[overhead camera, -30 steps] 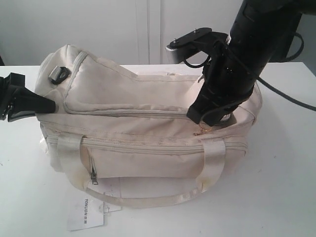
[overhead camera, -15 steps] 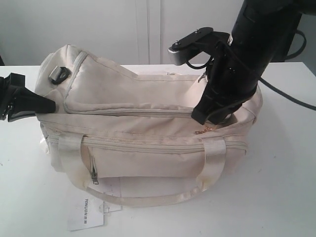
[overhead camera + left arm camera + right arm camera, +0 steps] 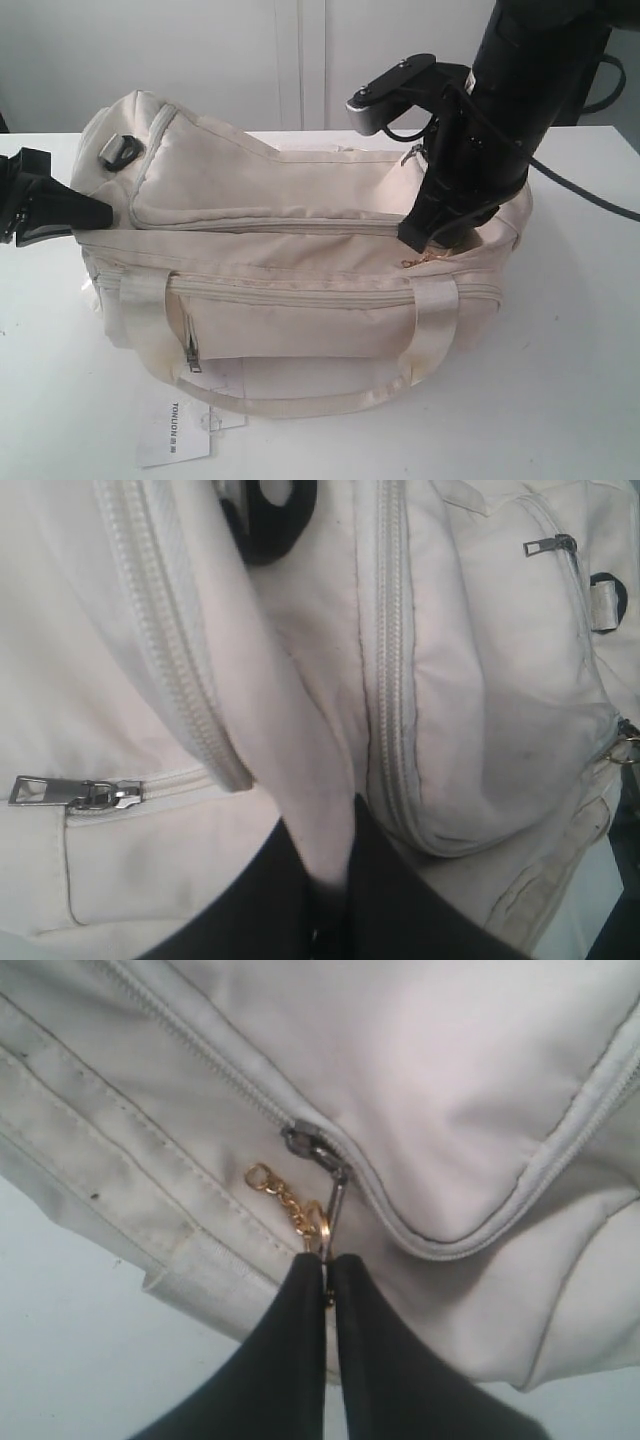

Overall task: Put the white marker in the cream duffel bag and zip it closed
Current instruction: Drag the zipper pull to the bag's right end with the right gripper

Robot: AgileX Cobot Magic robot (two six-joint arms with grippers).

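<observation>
**The cream duffel bag (image 3: 300,270) is braced at one end and pulled by its zip at the other**

The bag lies on its side on the white table (image 3: 560,400), handles and paper tag (image 3: 175,432) toward the camera. The white marker is not visible in any view. It is probably inside already, though the pictures cannot confirm this.

The left gripper (image 3: 330,885) is pressed together on a fold of cream fabric at the bag's left end. This most likely anchors the soft bag so it does not slide or bunch when the zip is drawn.

The right gripper (image 3: 326,1260) has its fingertips pinched on the metal zipper pull (image 3: 336,1205), beside a small gold chain (image 3: 285,1200). The slider (image 3: 305,1145) sits just before the zip track curves round the bag's right corner. The track behind it looks closed, so the closing step seems nearly finished.
</observation>
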